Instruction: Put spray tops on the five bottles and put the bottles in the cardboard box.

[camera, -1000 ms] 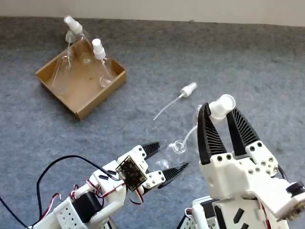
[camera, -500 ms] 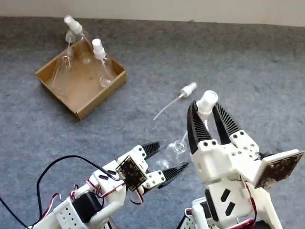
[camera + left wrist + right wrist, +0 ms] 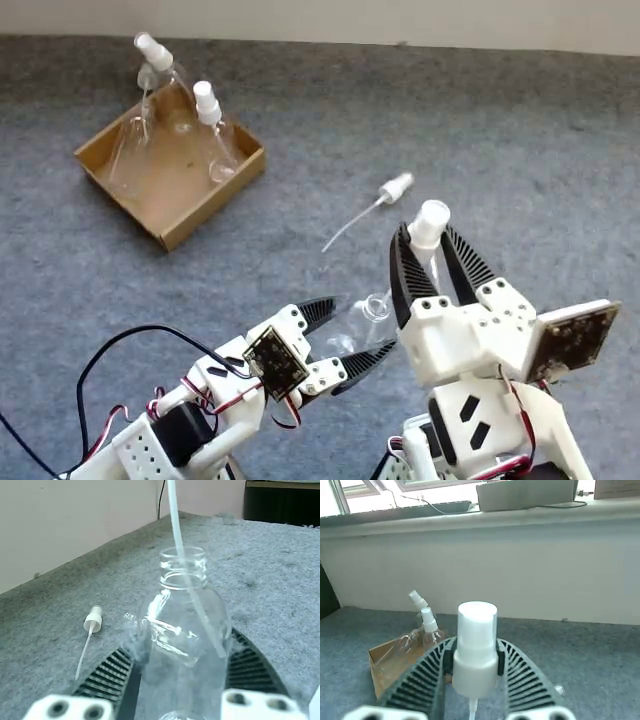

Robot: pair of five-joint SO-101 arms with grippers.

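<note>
My left gripper [image 3: 345, 335] is shut on a clear bottle [image 3: 182, 645], held with its open neck [image 3: 376, 307] pointing up and right. My right gripper [image 3: 430, 258] is shut on a white spray top [image 3: 476, 650], its head [image 3: 430, 220] standing above the black fingers. The top's thin tube [image 3: 192, 575] runs down into the bottle's neck. A loose spray top [image 3: 395, 188] with its tube lies on the carpet beyond both grippers. The cardboard box [image 3: 105, 175] at the far left holds two capped bottles [image 3: 205, 125] leaning on its rim.
Grey carpet [image 3: 520, 130] covers the table. A pale wall strip runs along the far edge. A black cable [image 3: 110, 350] loops beside the left arm's base.
My right gripper has moved left and down with the spray top, bringing its tube over and into the bottle's neck. The left gripper and bottle have stayed still.
</note>
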